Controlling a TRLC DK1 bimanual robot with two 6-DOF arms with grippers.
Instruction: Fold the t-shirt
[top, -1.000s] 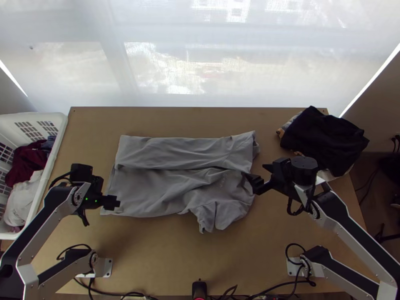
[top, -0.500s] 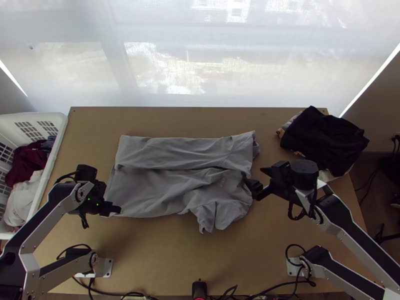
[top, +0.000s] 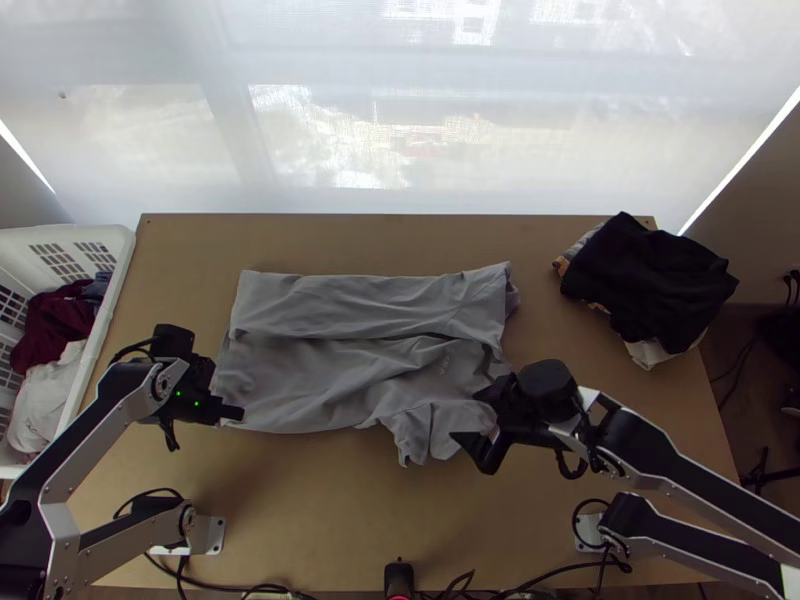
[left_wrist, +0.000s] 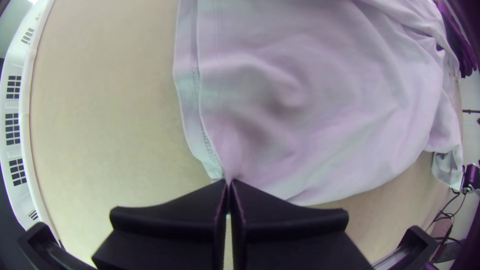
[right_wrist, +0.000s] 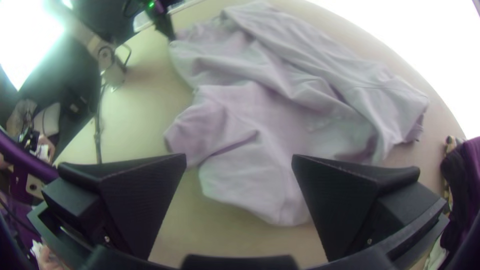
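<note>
One corner of the grey t-shirt (top: 310, 385), the near left one, is pinched in the closed left gripper (left_wrist: 228, 182); the shirt itself lies across the middle of the wooden table (top: 350, 510). That pinch looks small and close to the hem (left_wrist: 200, 125), so a brisk pull could let the corner slip out, or drag the whole left end askew. At the other end, the right gripper (right_wrist: 239, 159) stands wide with nothing in it, over the shirt's near right part. The sleeve (top: 415, 430) there is rumpled — closing on it could catch two layers or just a wrinkle, and the fold would then come out crooked.

From the left, the white basket (top: 112, 300) is stiff and slotted, with a limp dark red cloth (top: 50, 325) and a crumpled pale one (top: 48, 400) inside. The shirt looks like soft, thin knit: stitched along its hem, folded over in a long, fairly smooth strip on the far side, and creased slantwise toward the bunched sleeve. Farthest right sits a black garment (top: 650, 280), matt and loosely heaped, over lighter cloth (top: 648, 352).
</note>
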